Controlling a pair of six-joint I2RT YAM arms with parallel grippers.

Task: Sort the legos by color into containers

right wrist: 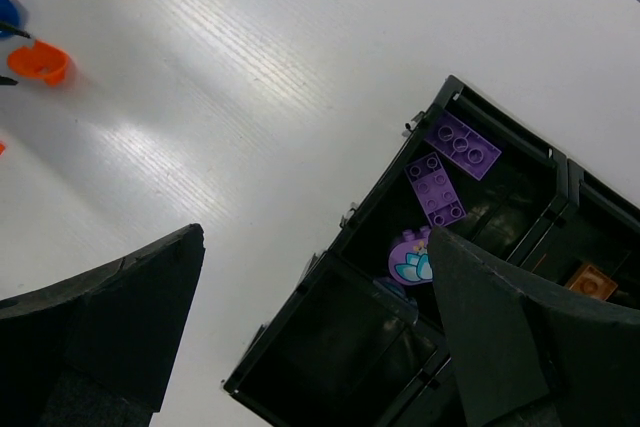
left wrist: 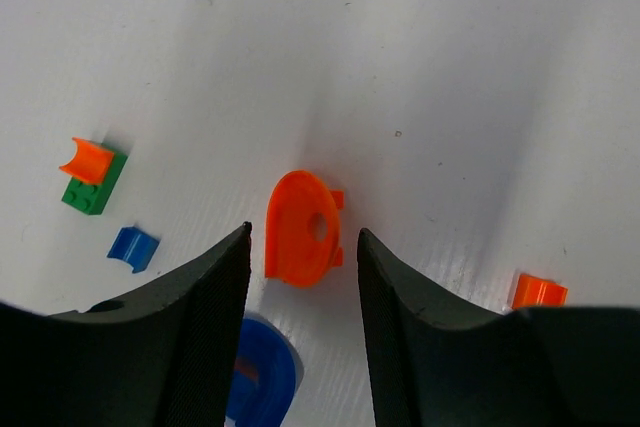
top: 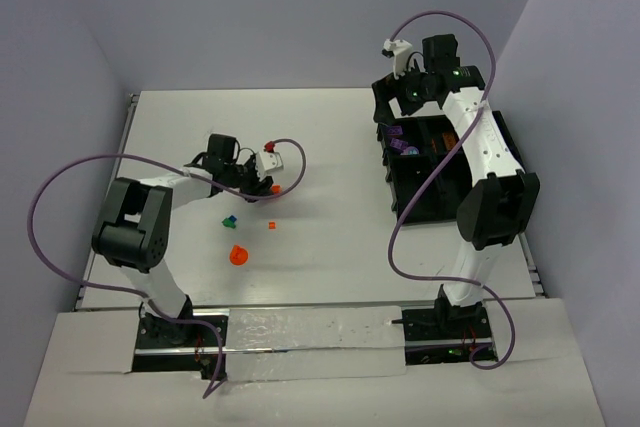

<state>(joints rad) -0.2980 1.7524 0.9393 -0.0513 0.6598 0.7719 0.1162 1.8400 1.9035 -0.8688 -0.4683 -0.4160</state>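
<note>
The orange piece [left wrist: 298, 229] is found on the table [left wrist: 420, 67] between the parted, untouching jaws of the left gripper [left wrist: 303, 237], apparently to be pinched, while the right gripper [right wrist: 315, 237] is held spread wide above the tray [right wrist: 330, 265] with purple bricks [right wrist: 440, 172].

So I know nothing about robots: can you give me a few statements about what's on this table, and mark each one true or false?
1. The purple bricks lie in the black tray. True.
2. The left end effector straddles a blue piece. False: an orange rounded piece lies between its open fingers.
3. A small orange piece sits on a green brick. True.
4. The right end effector grips a brick. False: it is open and empty, over the tray's edge.
</note>
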